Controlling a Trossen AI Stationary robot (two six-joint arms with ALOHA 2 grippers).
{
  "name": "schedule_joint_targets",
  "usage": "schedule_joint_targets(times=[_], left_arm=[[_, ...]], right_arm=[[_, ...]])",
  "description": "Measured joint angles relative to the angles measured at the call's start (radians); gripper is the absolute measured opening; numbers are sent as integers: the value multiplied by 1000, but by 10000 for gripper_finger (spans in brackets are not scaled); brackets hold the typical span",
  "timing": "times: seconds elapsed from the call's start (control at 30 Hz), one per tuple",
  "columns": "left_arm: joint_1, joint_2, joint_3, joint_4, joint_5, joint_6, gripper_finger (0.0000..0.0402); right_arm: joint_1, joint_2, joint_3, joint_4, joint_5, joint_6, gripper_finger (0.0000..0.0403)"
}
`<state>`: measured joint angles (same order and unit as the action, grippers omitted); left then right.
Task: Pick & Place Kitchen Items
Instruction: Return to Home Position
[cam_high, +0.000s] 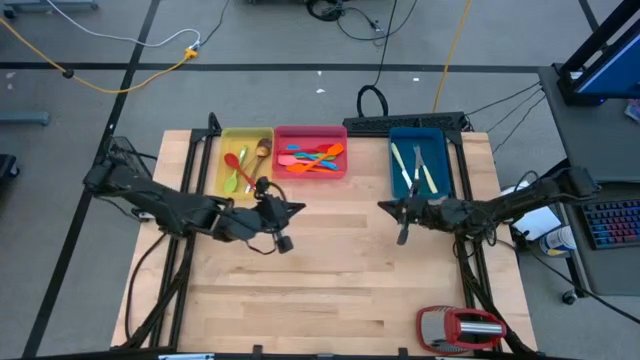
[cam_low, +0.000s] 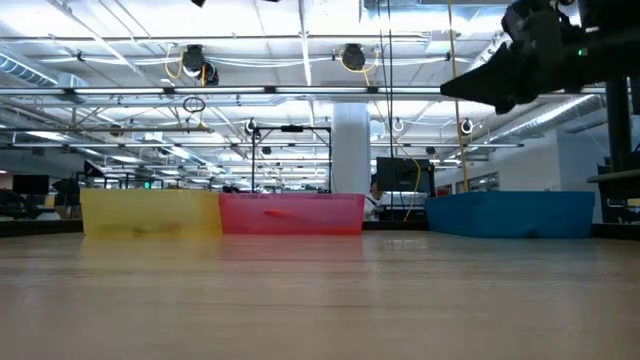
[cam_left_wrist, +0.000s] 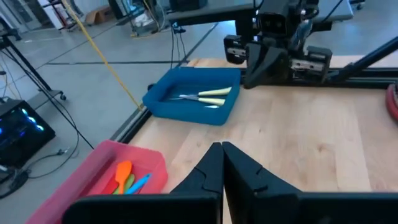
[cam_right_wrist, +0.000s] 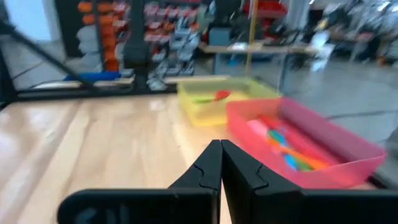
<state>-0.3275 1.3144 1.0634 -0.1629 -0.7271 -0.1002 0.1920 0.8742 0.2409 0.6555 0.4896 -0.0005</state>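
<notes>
**Asker:** What sits on the light wooden tabletop (cam_high: 330, 285)?

**Describer:** Three shallow rectangular plastic trays stand along its far edge. The yellow tray (cam_low: 150, 213) is at the far left. The pink tray (cam_low: 290, 215) is just beside it on the right. The blue tray (cam_low: 510, 213) is well apart from those two, at the far right. A bulky red-and-silver gadget (cam_high: 462, 328) lies at the near right corner.

**Asker:** Where are the kitchen items?

**Describer:** All the ones in view are inside the trays. Slim spoons (cam_high: 243, 163) in red, green and a wooden tone lie in the yellow tray. Orange, blue and red spatulas (cam_high: 312, 157) are piled in the pink tray. Cream-handled knives (cam_high: 418, 172) lie side by side in the blue tray. No utensil shows on the bare wood.

**Asker:** And the two dark arms?

**Describer:** Both reach in from the sides and point toward each other across the middle of the tabletop. The left tool (cam_high: 298, 208) hangs just near of the yellow and pink trays, with its fingers pressed together and nothing between them. The right tool (cam_high: 384, 207) hangs just near of the blue tray. Its fingers are also pressed together and hold nothing. The level view shows the right arm raised well above the wood.
</notes>
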Motion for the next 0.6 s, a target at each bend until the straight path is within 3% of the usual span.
schedule_joint_targets(times=[0.17,0.43,0.6], left_arm=[[-25,-65,0,-99,-15,1,1],[-56,-190,-19,-215,-75,-18,2],[-66,-315,-148,-169,-79,-52,2]], right_arm=[[45,-42,119,-261,-75,49,0],[111,-123,184,-304,-75,-6,0],[130,-209,187,-378,-75,-19,0]])
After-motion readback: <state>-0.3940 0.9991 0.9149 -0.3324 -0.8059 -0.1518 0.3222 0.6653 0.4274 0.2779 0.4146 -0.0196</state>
